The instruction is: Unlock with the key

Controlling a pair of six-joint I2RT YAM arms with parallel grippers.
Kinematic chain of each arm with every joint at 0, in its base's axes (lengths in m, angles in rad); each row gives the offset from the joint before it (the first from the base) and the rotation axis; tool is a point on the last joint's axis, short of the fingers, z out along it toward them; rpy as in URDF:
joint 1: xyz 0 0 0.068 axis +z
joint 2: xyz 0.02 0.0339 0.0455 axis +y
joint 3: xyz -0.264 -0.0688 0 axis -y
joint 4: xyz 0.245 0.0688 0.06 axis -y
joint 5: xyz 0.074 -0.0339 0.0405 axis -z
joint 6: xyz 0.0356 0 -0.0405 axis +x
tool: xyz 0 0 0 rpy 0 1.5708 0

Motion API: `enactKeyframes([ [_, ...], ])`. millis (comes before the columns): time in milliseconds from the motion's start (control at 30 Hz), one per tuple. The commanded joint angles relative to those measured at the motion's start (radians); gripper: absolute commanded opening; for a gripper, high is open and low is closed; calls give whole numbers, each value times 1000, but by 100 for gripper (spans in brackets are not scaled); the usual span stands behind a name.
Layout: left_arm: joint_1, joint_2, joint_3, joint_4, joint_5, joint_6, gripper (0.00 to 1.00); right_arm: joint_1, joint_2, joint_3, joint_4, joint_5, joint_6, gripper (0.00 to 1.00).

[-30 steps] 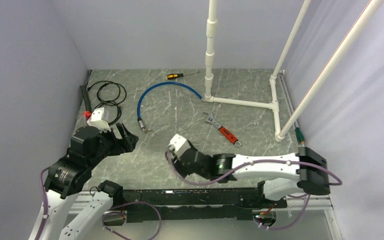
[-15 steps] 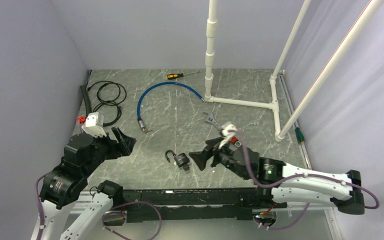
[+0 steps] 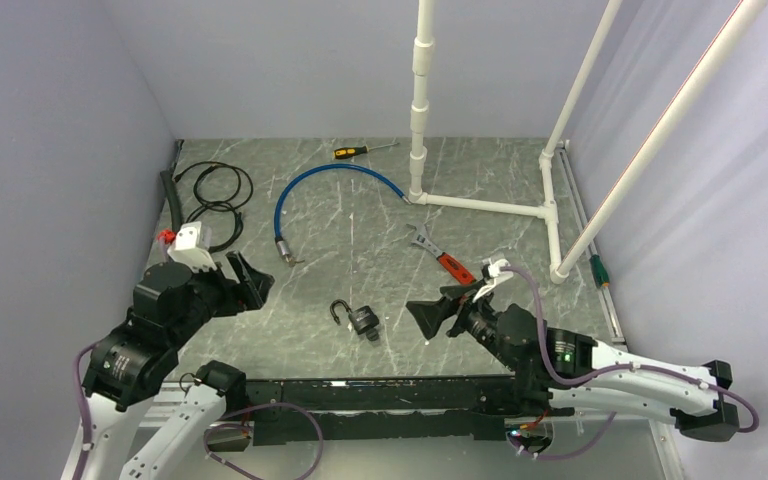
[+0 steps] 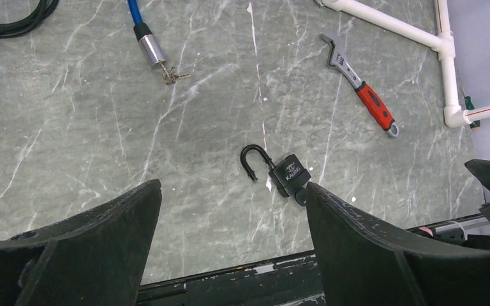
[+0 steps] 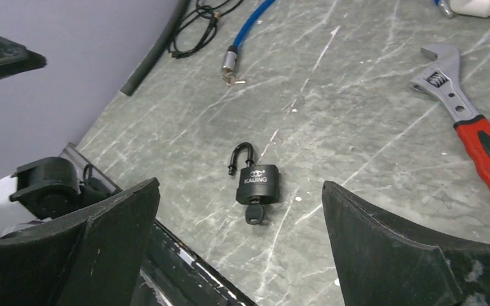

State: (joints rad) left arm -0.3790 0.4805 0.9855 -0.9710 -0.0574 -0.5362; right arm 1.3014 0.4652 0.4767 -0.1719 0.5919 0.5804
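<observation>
A black padlock (image 3: 362, 321) lies on the grey marble table near the front edge, its shackle (image 3: 341, 310) swung open. A black key (image 5: 255, 214) sits in its keyhole. The padlock shows in the left wrist view (image 4: 288, 175) and the right wrist view (image 5: 258, 183). My left gripper (image 3: 245, 279) is open and empty, raised to the left of the padlock. My right gripper (image 3: 442, 314) is open and empty, raised to the right of the padlock and pointing at it. Neither gripper touches the padlock.
A red-handled wrench (image 3: 444, 259) lies right of centre. A blue cable (image 3: 312, 182) with a metal end, a black cable coil (image 3: 214, 195) and a yellow screwdriver (image 3: 360, 150) lie at the back. A white pipe frame (image 3: 480, 203) stands at the back right.
My right arm has let go of the padlock and drawn back to the right, leaving it on the table with the shackle open. My left gripper has shifted slightly.
</observation>
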Motion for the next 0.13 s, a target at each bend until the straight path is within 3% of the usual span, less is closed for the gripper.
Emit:
enactKeyframes([
  [0,-1,0,1,12,2,1,87,1,46,28,-59,79,40,100],
  [100,0,-6,1,12,-1,-1,87,1,105,69,-134,98,79,100],
])
